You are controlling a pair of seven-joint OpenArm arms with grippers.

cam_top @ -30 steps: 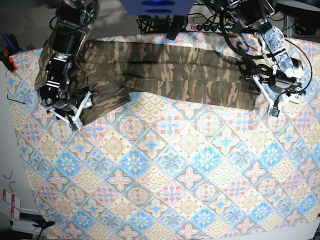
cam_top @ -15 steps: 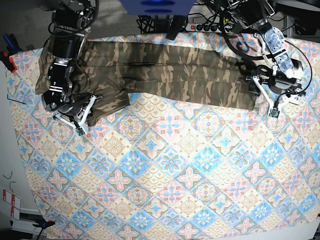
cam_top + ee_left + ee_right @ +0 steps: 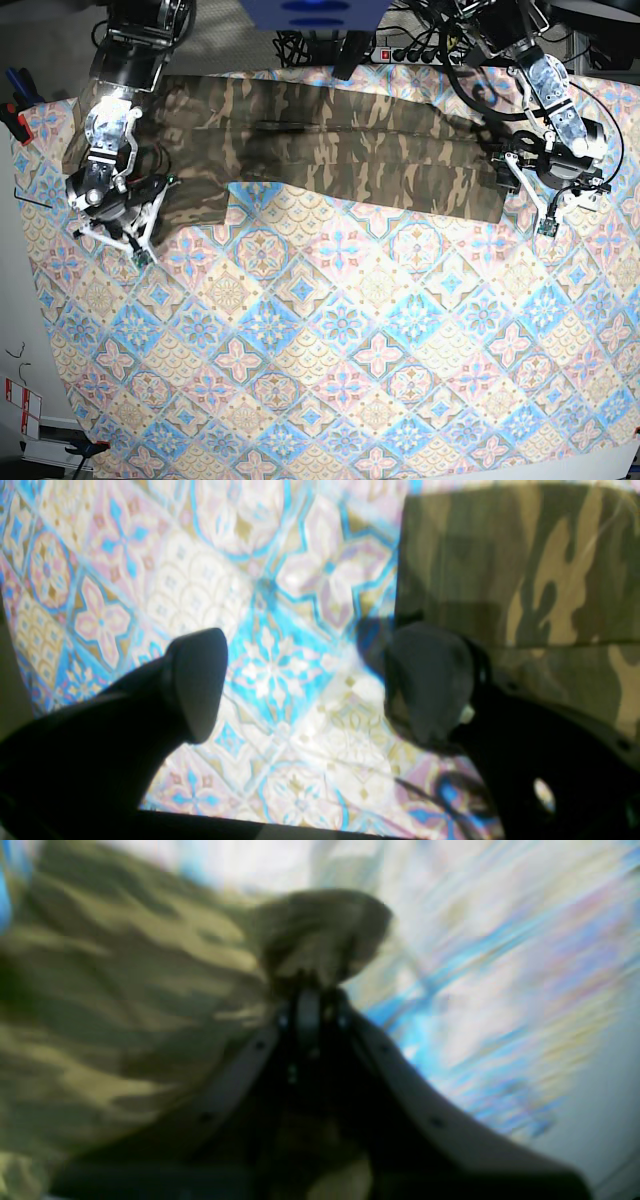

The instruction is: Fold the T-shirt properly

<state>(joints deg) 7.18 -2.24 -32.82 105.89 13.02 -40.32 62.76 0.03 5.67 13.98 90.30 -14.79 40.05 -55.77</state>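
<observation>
The camouflage T-shirt (image 3: 330, 150) lies as a long band across the far part of the table. My right gripper (image 3: 150, 225), at the base view's left, is shut on a bunched bit of the shirt's lower-left flap; the right wrist view shows the jaws (image 3: 307, 990) closed with cloth (image 3: 125, 990) puffing out past them. My left gripper (image 3: 520, 190), at the base view's right, is open and empty at the shirt's right end. In the left wrist view (image 3: 310, 680) tablecloth shows between the fingers and the shirt's edge (image 3: 525, 570) lies beside one finger.
The tile-patterned tablecloth (image 3: 340, 340) covers the table. A power strip and cables (image 3: 420, 50) lie beyond the left edge. A red clamp (image 3: 12, 120) sits at the left edge, and a dark blue object (image 3: 315, 12) is at the far middle.
My right gripper has moved up, lifting the shirt's lower-left flap with it. The left arm has hardly moved.
</observation>
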